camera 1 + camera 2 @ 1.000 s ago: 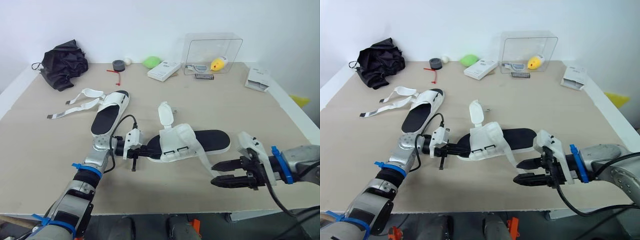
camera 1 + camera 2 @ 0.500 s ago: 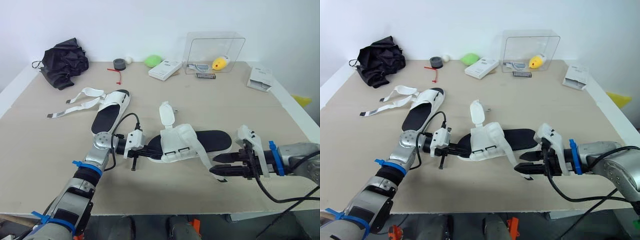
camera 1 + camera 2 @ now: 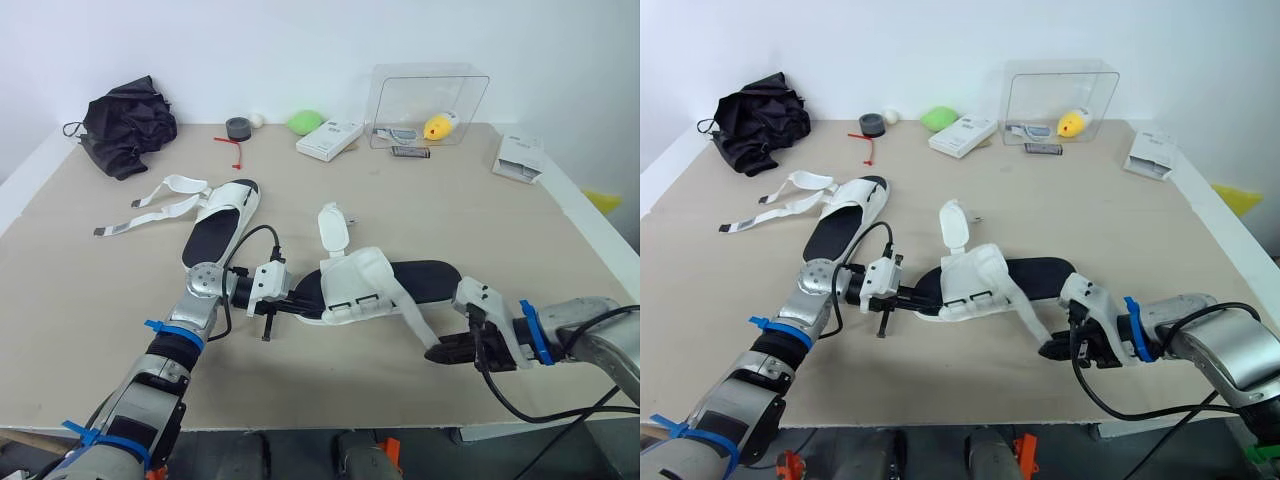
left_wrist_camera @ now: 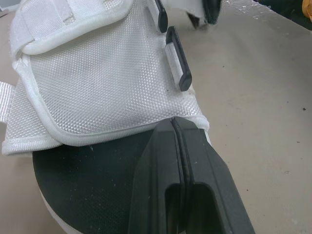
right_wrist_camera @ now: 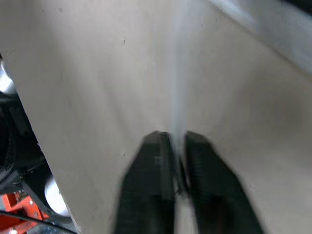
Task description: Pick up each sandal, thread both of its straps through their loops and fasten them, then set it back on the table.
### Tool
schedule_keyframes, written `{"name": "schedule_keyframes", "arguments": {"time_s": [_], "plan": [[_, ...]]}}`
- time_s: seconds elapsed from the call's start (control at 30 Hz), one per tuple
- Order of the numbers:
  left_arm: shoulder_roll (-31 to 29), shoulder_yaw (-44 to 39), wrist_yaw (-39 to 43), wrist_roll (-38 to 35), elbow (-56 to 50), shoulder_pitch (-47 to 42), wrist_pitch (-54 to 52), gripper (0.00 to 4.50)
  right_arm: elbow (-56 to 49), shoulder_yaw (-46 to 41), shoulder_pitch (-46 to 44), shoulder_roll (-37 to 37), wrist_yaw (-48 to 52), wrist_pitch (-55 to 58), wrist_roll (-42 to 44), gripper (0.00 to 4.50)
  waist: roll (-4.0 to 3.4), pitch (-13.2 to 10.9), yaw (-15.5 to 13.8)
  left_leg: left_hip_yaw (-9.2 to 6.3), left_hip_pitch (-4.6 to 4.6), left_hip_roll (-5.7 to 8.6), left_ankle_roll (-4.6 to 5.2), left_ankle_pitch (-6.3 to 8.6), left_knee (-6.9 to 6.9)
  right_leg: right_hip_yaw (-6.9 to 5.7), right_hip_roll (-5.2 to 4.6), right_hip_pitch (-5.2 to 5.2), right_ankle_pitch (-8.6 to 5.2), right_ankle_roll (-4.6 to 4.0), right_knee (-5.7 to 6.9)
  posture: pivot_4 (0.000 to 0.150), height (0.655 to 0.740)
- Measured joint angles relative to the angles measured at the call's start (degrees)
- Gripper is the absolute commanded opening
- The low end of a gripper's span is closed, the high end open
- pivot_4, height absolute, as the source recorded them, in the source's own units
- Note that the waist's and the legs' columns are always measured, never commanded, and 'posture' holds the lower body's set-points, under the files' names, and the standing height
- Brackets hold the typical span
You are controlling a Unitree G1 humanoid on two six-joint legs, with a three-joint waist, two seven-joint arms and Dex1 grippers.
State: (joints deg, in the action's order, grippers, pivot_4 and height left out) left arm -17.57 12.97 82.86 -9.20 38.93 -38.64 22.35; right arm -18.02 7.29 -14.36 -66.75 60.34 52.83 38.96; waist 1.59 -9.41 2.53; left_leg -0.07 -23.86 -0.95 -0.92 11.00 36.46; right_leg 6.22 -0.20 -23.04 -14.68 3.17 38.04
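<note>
**Two grippers on one sandal, strap end in hand**

One sandal lies at the centre of the frame on the table, its long axis running left to right and its mesh upper folded over the sole. A loose strap trails from that upper toward the lower right. There the right gripper has its fingers clamped on the strap's end, its arm stretched low along the tabletop. The black loops sit up and to the left of that gripper, so the strap probably has to travel back that way. From the left, the left gripper reaches in level, its fingers pressed together with the tips at the hem of the upper. A second sandal waits at upper left, straps undone.
</note>
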Motion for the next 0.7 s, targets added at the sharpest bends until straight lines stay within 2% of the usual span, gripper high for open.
{"name": "schedule_keyframes", "arguments": {"time_s": [0.2,0.3,0.37,0.43,0.5,0.7], "plan": [[0.0,0.1,-0.1,0.0,0.1,0.0,0.2,0.0,0.2,-3.3,-2.7,1.9,3.2,3.5,5.3,0.06,0.02,0.0,0.0,-0.04,-0.02,0.01,0.0,0.0,0.01,-0.03,0.01,0.01,0.01,0.01,0.0,0.15,0.74],[-0.3,0.0,-0.2,0.0,0.5,-0.2,0.2,0.0,3.3,-7.2,-12.8,6.9,2.7,11.7,14.9,0.06,-0.02,0.0,0.1,-0.07,0.0,0.02,0.03,-0.02,0.08,-0.03,0.01,0.06,0.1,0.02,0.0,0.15,0.74],[-0.1,0.1,-0.4,0.1,0.7,-0.3,0.2,0.0,6.9,-8.8,-19.2,9.5,0.9,15.8,17.7,0.06,0.0,0.0,0.1,-0.06,0.01,0.02,0.08,-0.05,0.11,-0.03,-0.01,0.07,0.14,0.01,0.0,0.15,0.74],[0.0,0.0,-0.4,0.1,0.8,-0.3,0.1,0.0,9.7,-9.4,-22.8,11.6,-0.9,18.1,18.3,0.06,0.08,0.0,0.1,-0.08,-0.01,0.01,0.08,-0.05,0.11,-0.05,-0.01,0.07,0.14,0.0,0.0,0.15,0.74],[0.0,0.1,-0.2,0.1,0.9,-0.5,0.1,0.0,17.4,-9.4,-30.7,18.4,-7.4,22.6,17.3,0.06,0.1,0.1,0.1,-0.06,-0.03,-0.02,0.08,-0.05,0.09,-0.05,0.0,0.02,0.15,-0.02,0.0,0.15,0.74],[0.4,0.1,-0.1,0.0,0.7,-0.5,0.1,0.0,19.3,-4.5,-32.9,27.2,-16.9,30.2,13.6,0.06,0.04,0.1,-0.1,-0.29,-0.47,-0.07,0.12,-0.03,0.08,-0.24,-0.05,-0.26,0.23,-0.22,0.04,0.15,0.74]]}}
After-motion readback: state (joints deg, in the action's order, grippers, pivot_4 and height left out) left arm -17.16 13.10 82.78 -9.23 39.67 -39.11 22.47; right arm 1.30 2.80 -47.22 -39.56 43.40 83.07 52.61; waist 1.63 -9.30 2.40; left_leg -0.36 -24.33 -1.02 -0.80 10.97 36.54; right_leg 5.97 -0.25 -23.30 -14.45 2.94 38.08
